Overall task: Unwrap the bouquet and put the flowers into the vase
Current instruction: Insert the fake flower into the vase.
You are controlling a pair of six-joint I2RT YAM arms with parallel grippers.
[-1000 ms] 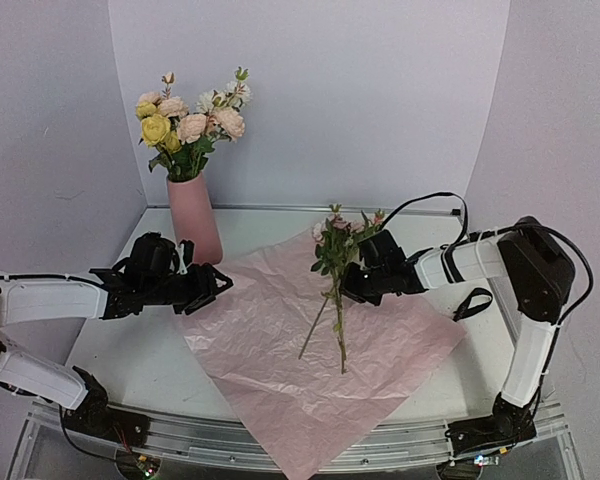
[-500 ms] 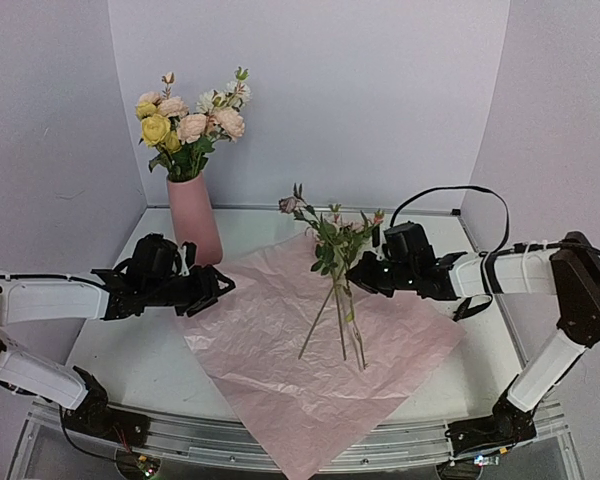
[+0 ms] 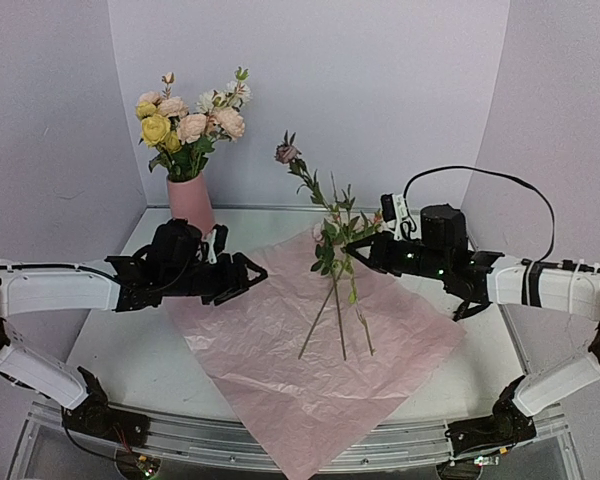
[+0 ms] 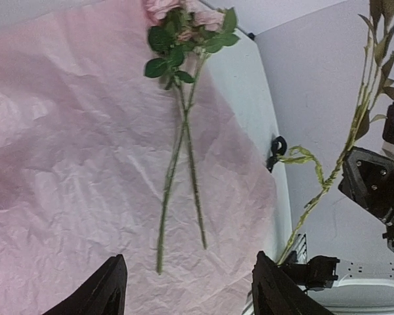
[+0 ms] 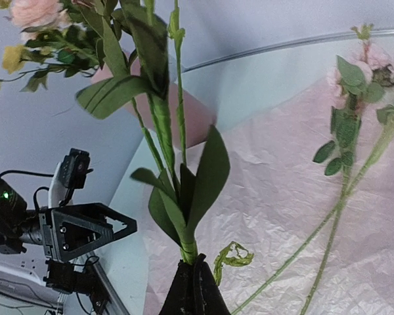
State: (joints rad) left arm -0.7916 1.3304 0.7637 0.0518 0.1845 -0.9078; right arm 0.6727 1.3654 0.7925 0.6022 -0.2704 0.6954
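The right end effector [image 3: 352, 245] pinches one stem [image 3: 313, 188], tilted in the air above the paper [image 3: 280, 390]. Two flowers [image 4: 184, 39] lie on the paper. The left end effector [image 3: 248, 276], spread and empty, hovers beside the vase [image 3: 190, 203], which stands at the table's [image 3: 130, 350] back left and holds a bunch [image 3: 192, 120].

This looks like a robotics lab cell, not a home. A plain lilac backdrop [image 3: 380, 90] curves round a bare white tabletop [image 3: 120, 350], much like a photo booth. A left arm [image 3: 50, 290] and a right arm [image 3: 550, 285], both white and black, are bolted to a metal rail [image 3: 410, 447] at the near edge. Loose black cable [image 3: 480, 172] loops above the right one, and small lit lamps [image 3: 140, 465] glow by the bases. The only homely things are the vase [image 3: 190, 215], the flowers [image 3: 190, 120] and a pink paper [image 3: 300, 350].
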